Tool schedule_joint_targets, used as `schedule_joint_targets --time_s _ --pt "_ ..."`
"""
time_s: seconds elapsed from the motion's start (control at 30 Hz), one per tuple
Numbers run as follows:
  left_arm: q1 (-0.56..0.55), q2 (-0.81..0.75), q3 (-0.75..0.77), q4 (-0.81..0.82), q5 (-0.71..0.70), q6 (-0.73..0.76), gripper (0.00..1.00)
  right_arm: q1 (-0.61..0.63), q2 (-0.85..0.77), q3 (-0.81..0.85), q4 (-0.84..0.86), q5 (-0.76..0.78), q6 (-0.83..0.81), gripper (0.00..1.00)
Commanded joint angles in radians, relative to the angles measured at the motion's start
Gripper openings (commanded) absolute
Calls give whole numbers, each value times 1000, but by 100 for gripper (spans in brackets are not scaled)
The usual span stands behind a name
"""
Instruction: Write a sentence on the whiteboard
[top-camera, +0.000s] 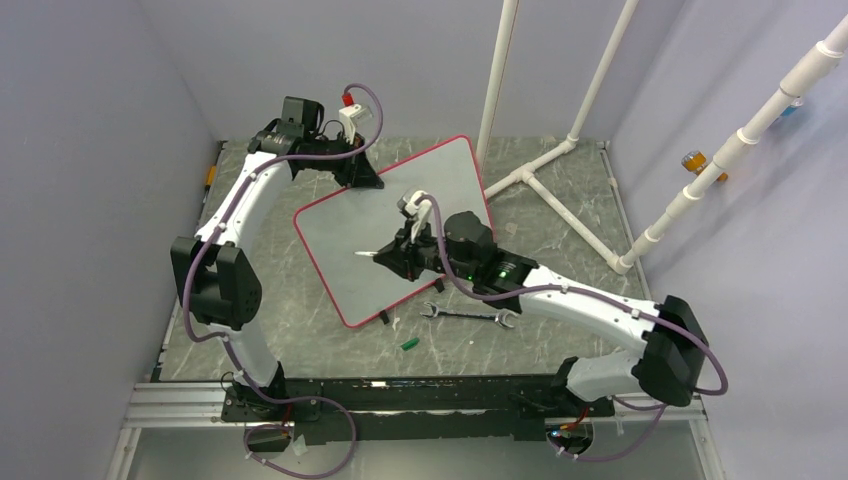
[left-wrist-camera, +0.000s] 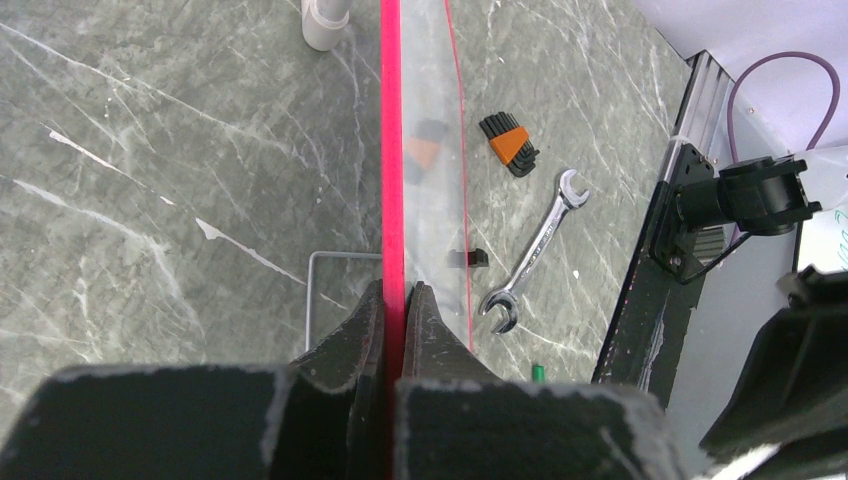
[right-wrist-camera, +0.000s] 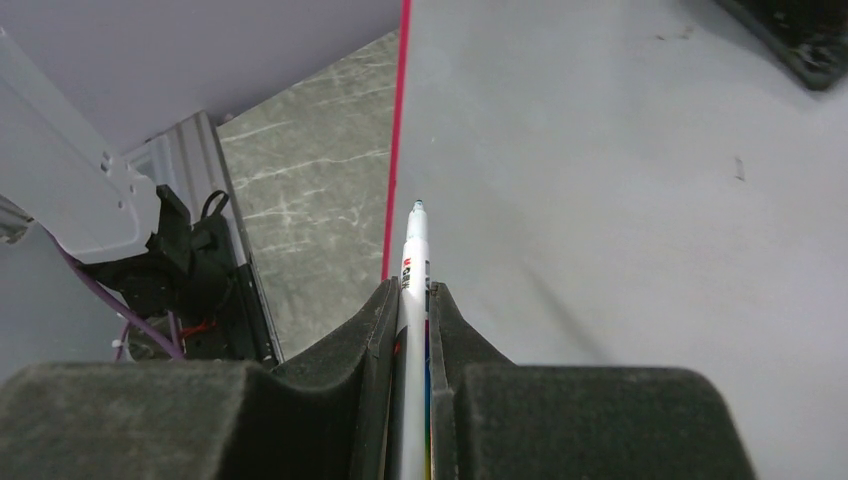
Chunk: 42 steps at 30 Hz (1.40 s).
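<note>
The whiteboard (top-camera: 440, 175), a white board with a thin red rim, lies tilted in the middle of the table. My left gripper (top-camera: 358, 178) is at its far-left edge. In the left wrist view that gripper (left-wrist-camera: 393, 295) is shut on the red rim (left-wrist-camera: 391, 150), seen edge-on. My right gripper (top-camera: 398, 255) hangs over the board's middle, shut on a white marker (right-wrist-camera: 415, 250). The marker's tip points toward the left rim (right-wrist-camera: 397, 130); I cannot tell whether it touches the board (right-wrist-camera: 600, 200). The sentence is out of view; the board's face looks plain.
A wrench (top-camera: 468, 316) and a small green cap (top-camera: 409, 343) lie on the table in front of the board. A wire stand (left-wrist-camera: 330, 258) and a hex key set (left-wrist-camera: 510, 145) are near the board's edge. White pipe framing (top-camera: 540, 180) stands at the back right.
</note>
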Motion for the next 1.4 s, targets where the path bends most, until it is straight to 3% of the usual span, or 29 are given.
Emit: schedule_joint_targets --time_s 0.0,0.37,1.37 --pt "-31 -9 -36 7 -108 114 0 38 51 85 113 16 -31 0" --pt "-34 -34 -54 16 -116 119 0 44 207 173 230 42 -19 0" --pt "-53 -43 -69 12 -124 129 0 43 357 295 203 133 -12 0"
